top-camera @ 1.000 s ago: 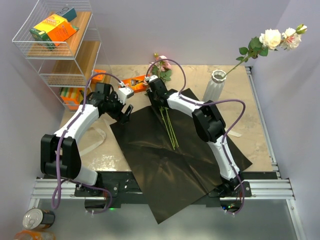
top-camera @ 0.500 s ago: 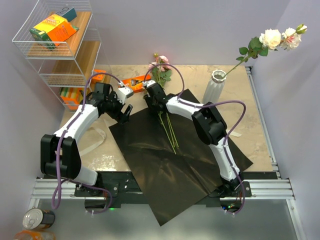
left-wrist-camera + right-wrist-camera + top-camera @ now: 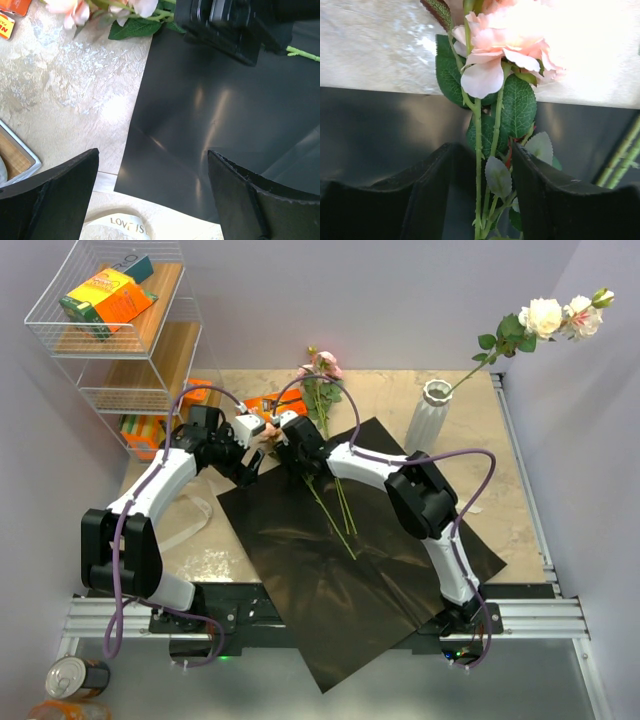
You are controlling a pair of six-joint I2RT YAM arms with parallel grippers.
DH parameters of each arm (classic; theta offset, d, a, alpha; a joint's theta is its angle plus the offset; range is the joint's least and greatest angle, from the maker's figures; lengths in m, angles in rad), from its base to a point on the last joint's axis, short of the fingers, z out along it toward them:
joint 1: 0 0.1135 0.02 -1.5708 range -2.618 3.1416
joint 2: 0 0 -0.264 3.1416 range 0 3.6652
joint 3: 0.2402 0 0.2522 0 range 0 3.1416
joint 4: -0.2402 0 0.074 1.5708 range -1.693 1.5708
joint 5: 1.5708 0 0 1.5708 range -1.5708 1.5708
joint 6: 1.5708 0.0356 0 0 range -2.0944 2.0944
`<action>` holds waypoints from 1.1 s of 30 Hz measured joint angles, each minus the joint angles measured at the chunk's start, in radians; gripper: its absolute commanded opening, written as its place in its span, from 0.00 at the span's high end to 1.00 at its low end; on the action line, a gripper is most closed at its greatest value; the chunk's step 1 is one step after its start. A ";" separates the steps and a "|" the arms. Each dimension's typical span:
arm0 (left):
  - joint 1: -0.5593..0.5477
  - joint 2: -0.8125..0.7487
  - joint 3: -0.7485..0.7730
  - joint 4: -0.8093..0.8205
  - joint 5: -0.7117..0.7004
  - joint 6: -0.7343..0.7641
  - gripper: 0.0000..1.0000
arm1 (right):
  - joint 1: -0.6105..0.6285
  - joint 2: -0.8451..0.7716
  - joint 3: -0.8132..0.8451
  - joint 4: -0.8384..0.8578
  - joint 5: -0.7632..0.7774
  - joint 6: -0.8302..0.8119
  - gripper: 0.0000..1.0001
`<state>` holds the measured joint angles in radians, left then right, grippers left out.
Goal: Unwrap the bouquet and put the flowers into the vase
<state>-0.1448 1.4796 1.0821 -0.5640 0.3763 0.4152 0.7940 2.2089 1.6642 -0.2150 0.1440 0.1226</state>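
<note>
The right gripper (image 3: 278, 436) has slid left and toward the near side over the last second. It has drawn a pink rose (image 3: 268, 430) away from the other pink blooms (image 3: 321, 364), which lie at the far edge of the table (image 3: 500, 500).

From above, the black wrapping paper (image 3: 340, 570) lies flat and open, with loose green stems (image 3: 343, 502) resting across it. The left gripper (image 3: 250, 466) hovers over the paper's far-left corner, just beside the right one. The white ribbed vase (image 3: 431, 410) stands upright off the paper at the far right, with 1 branch of pale roses (image 3: 548, 316) leaning out of it. A ribbon (image 3: 190, 518) lies left of the paper.

Through the left wrist camera, the left gripper (image 3: 152, 152) is spread wide with nothing between its fingers (image 3: 55, 195). The dark sheet's corner and bare tabletop sit below it, and the printed ribbon lies just beside the sheet.

Through the right wrist camera, the right gripper (image 3: 484, 155) has its jaws drawn in around the rose's stalks and leaves. The bloom sits past the paper's edge, over the marbled tabletop.
</note>
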 measured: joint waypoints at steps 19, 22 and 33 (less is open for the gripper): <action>0.014 0.000 0.000 0.000 0.002 0.000 0.07 | -0.015 -0.319 -0.103 0.002 0.031 -0.045 0.36; 0.014 0.000 0.000 0.000 0.003 0.000 0.07 | -0.015 -0.320 -0.175 0.003 0.030 -0.045 0.36; 0.019 0.000 0.000 -0.003 0.010 0.007 0.07 | -0.014 -0.465 -0.405 -0.054 -0.014 -0.024 0.37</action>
<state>-0.1257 1.4796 1.0821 -0.5671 0.3859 0.4221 0.7799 1.7435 1.2591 -0.2691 0.1303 0.0986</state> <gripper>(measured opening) 0.935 0.632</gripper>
